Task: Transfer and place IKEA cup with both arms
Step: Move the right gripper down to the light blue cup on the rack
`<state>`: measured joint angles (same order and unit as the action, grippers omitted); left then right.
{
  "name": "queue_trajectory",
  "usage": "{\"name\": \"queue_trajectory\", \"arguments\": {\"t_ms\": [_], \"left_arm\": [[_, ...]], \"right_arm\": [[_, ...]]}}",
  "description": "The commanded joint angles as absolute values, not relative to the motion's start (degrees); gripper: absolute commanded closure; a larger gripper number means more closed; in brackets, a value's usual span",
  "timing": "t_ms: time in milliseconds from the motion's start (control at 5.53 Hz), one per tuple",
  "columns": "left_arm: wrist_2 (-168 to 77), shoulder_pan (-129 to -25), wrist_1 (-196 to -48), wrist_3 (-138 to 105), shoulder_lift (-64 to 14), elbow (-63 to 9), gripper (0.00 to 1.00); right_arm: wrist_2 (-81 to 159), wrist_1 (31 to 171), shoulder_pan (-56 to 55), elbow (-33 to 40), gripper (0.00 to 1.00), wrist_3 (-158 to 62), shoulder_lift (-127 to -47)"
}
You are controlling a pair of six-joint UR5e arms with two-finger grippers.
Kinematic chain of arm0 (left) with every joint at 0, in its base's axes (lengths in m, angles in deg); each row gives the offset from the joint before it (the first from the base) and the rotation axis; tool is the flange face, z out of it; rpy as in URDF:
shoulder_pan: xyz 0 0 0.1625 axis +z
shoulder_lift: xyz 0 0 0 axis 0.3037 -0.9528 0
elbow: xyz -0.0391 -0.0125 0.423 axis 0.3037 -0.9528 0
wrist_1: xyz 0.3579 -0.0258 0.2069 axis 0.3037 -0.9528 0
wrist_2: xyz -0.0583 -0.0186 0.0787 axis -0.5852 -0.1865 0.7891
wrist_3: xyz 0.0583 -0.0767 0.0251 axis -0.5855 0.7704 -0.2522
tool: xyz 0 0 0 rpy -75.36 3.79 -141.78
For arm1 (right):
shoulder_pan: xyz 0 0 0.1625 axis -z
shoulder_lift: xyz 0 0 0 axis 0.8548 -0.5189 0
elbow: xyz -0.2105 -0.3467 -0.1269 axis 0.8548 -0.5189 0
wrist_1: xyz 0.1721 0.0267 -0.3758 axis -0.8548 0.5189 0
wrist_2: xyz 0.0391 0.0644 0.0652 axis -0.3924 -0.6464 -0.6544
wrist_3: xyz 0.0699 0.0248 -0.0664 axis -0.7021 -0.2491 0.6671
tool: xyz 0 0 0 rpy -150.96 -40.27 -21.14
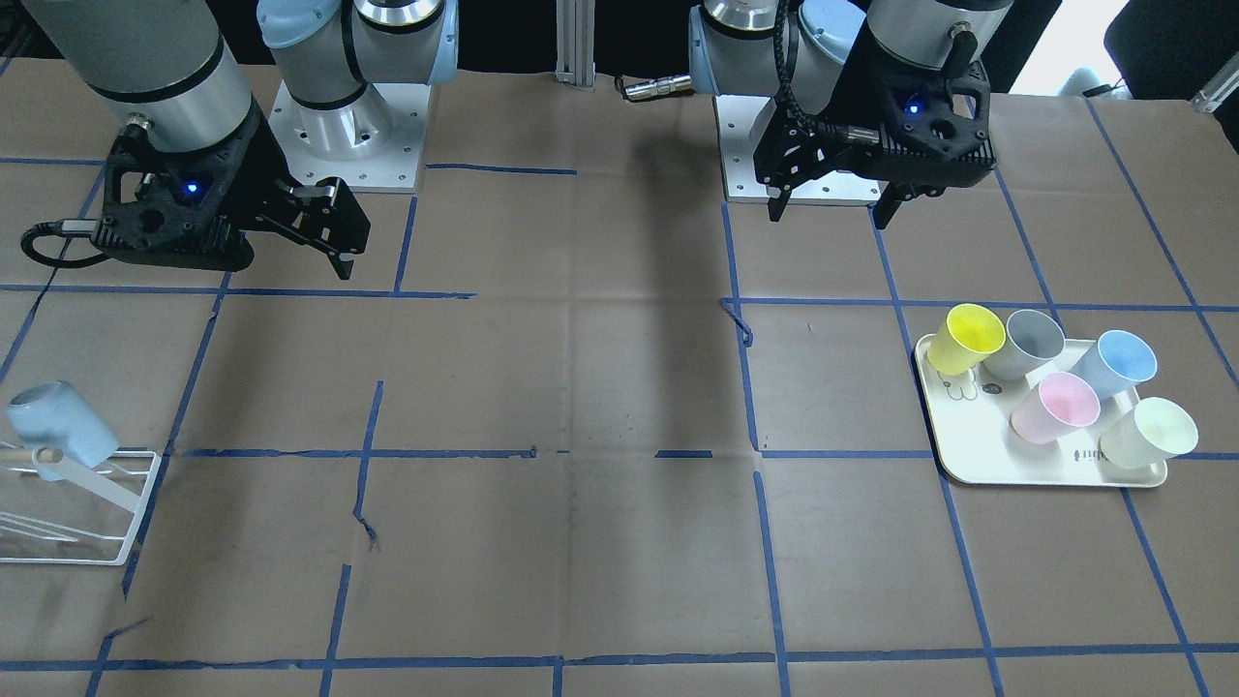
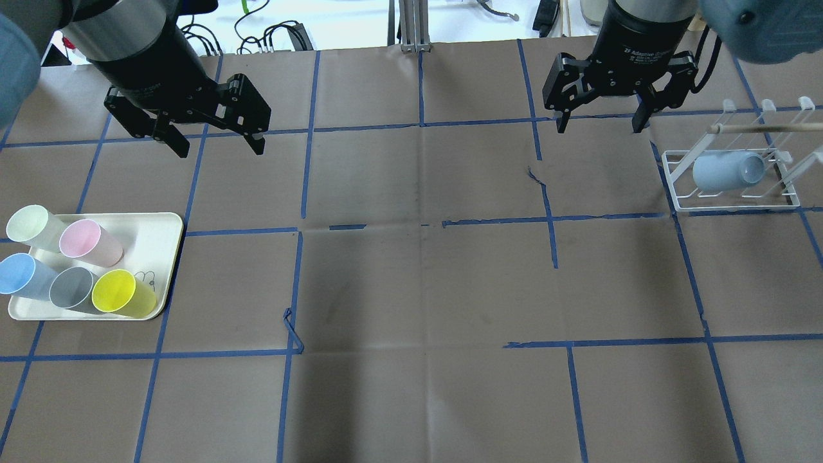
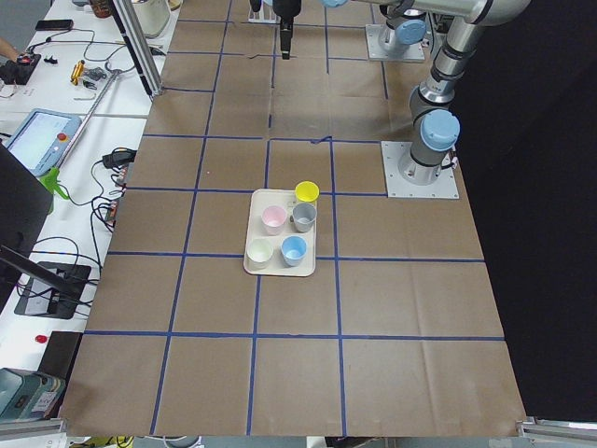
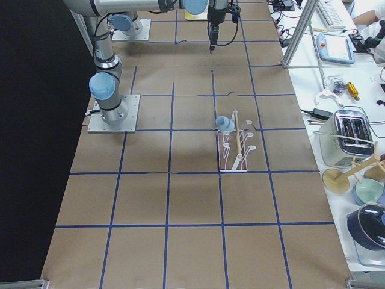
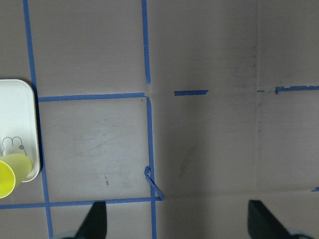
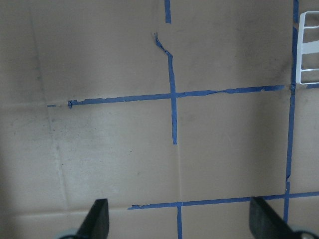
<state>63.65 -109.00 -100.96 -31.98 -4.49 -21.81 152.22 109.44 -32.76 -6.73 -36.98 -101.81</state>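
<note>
The left hand [image 2: 218, 149] hangs over the worktop [image 2: 411, 289] in the upper left of the overhead view. Its two fingers are wide apart and hold nothing. The right hand [image 2: 599, 127] hangs in the upper right, and its fingers are wide apart too. Just to the right of it, the IKEA cup [image 2: 723, 172] lies tipped on its side on the white rack [image 2: 733, 206]. Far off at the left edge, a tray [image 2: 161, 225] holds a pink cup [image 2: 90, 242], a yellow cup [image 2: 122, 294], a grey cup [image 2: 72, 288], a blue cup [image 2: 19, 275] and a pale green cup [image 2: 32, 225].
</note>
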Motion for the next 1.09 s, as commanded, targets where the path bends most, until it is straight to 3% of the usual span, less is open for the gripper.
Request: {"name": "queue_trajectory", "arguments": {"t_ms": [0, 362, 904], "left_arm": [[63.7, -109.0, -101.0, -32.0, -4.5, -21.8, 0.01], [63.7, -109.0, -101.0, -32.0, -4.5, -21.9, 0.01], [63.7, -109.0, -101.0, -32.0, -4.4, -22.0, 0.01]], "right_arm": [[152.1, 109.5, -32.8, -6.9, 0.0, -37.2, -101.8], [152.2, 109.8, -31.9, -6.3, 0.0, -36.6, -101.6], [153.0, 112.1, -12.4, -6.2, 0.0, -11.8, -98.8]]}}
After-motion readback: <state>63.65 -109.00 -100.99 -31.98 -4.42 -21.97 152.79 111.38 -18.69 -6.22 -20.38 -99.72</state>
